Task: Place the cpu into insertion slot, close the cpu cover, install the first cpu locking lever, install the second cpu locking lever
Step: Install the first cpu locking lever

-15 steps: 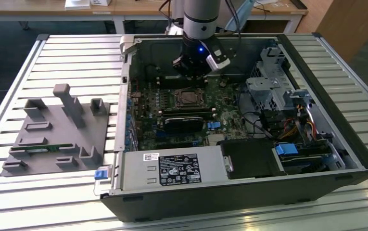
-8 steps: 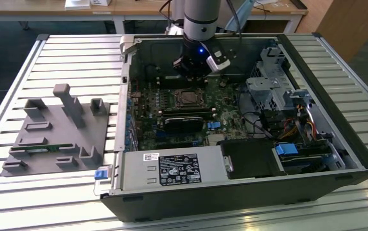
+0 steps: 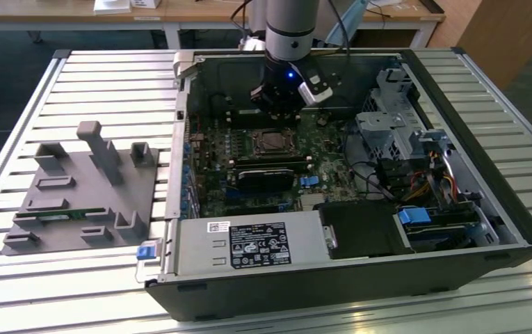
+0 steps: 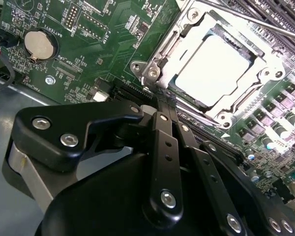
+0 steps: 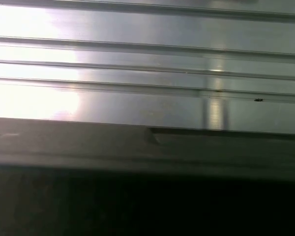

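cpu: your cpu already lies flat in the insertion slot, its pale metal top showing through the window of the cpu cover, which looks folded down over it.
Jaws: the gripper has its two black fingers drawn tight together with nothing between them.
Key relation: the socket lies just beyond the fingertips; the tips sit at the cover's near corner, beside the slot, not over the chip.
Lever: a thin metal rod runs along the socket's far edge; you cannot tell whether it is latched.
Landmark: in the exterior view the gripper hangs inside the open computer case, just behind the socket.
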`<action>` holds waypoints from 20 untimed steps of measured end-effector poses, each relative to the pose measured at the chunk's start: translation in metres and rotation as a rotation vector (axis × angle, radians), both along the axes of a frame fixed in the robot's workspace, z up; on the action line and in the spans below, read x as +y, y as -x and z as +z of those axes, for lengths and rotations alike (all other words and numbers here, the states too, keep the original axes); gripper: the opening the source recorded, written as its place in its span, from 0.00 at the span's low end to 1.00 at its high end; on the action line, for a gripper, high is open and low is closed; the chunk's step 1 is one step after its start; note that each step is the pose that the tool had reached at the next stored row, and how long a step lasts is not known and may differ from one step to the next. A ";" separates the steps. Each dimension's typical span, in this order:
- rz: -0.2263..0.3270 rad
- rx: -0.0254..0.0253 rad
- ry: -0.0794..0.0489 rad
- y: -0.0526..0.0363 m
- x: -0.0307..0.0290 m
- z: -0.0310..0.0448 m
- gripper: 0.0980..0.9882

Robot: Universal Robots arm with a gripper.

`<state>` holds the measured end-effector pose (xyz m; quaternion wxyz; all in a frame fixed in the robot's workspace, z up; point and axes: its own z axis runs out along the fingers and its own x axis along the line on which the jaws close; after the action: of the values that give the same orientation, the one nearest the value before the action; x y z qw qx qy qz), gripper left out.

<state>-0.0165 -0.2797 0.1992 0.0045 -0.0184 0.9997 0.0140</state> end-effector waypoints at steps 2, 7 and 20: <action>0.000 -0.0001 0.000 0.0000 0.0000 -0.0001 0.01; 0.000 -0.0001 0.003 -0.0005 0.0002 -0.0016 0.01; 0.000 0.0002 0.004 -0.0013 0.0006 0.0092 0.01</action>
<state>-0.0152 -0.2791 0.2084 0.0044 -0.0184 0.9998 0.0119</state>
